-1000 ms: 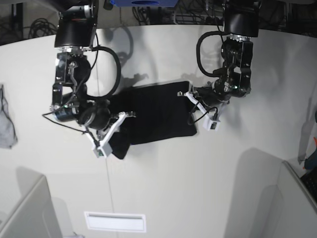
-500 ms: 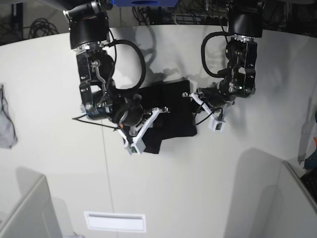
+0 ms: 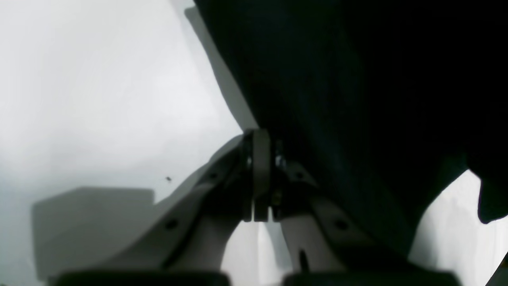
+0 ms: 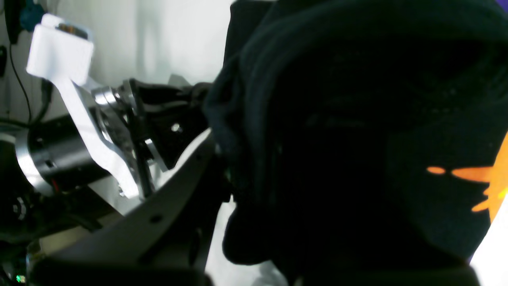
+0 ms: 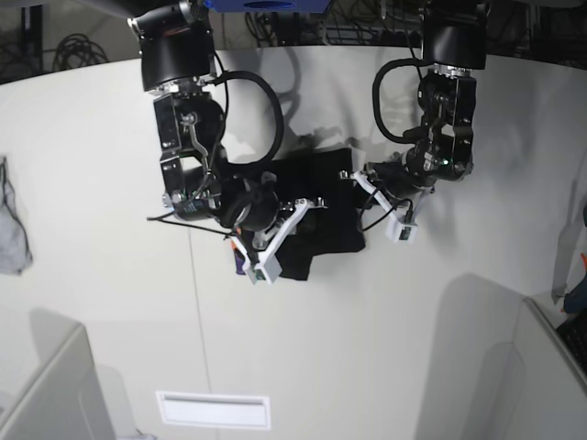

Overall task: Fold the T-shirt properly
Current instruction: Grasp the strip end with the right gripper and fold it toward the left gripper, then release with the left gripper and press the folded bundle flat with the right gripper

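Note:
The black T-shirt (image 5: 326, 206) lies bunched in the middle of the white table (image 5: 385, 348). My right gripper (image 5: 310, 203) is shut on a thick fold of it, lifted over the rest. In the right wrist view the dark cloth (image 4: 349, 151) swallows the fingertips, and a bit of orange print (image 4: 490, 178) shows. My left gripper (image 5: 353, 177) is at the shirt's right edge. In the left wrist view its fingers (image 3: 260, 174) are pressed together beside the black fabric (image 3: 357, 99). I cannot tell whether they pinch any cloth.
A small grey cloth (image 5: 11, 229) hangs at the table's left edge. A white strip (image 5: 213, 410) lies near the front edge. Grey partitions stand at the lower left (image 5: 46, 394) and lower right (image 5: 550, 367). Cables (image 5: 78, 50) run behind the table.
My right gripper has carried the shirt's left side to the right, over the rest, so the cloth covers less of the table. The left arm has barely moved.

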Tool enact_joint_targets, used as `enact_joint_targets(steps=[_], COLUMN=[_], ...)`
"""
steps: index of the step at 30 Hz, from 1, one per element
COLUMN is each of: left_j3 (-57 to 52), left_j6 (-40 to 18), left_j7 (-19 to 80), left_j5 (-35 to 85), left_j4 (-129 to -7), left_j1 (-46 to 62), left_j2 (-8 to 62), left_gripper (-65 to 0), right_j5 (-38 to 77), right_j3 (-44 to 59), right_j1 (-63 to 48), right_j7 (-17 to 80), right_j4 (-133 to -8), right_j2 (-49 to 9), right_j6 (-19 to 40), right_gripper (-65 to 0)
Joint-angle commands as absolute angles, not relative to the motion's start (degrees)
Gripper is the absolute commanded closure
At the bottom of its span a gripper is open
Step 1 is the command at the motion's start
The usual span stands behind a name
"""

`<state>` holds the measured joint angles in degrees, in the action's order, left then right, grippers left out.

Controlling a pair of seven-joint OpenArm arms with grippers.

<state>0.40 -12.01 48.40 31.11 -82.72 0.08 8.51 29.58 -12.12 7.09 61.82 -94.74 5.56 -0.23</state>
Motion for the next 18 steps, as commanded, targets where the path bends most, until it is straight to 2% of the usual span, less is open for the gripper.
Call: enact_joint_targets(steps=[1, 8, 13, 18], left_j3=[0.31, 0.31, 0.31, 0.22], left_j6=[-11.12, -11.12, -11.12, -11.12], left_j7=[49.98, 49.98, 49.98, 49.98], left_j5=[29.49, 29.67, 29.67, 29.67], left_j4=[-82.95, -82.95, -82.95, -83.03], left_j1=[0.57, 0.84, 0.84, 1.89], left_j2=[9.54, 10.95, 11.03, 11.65], left_gripper=[0.0, 0.0, 0.0, 0.0], right_j5=[30.46, 30.55, 30.55, 30.2], right_j3=[-12.26, -12.26, -16.92, -17.45], right_j1=[8.4, 8.48, 8.66, 8.66], right_j7=[60.97, 60.97, 60.88, 58.33], right_j4=[-95.52, -94.81, -94.37, -92.0], right_j2=[6.11, 6.9, 6.81, 6.73], right_j6=[-0.22, 0.04, -0.22, -0.31], right_gripper=[0.0, 0.0, 0.0, 0.0])
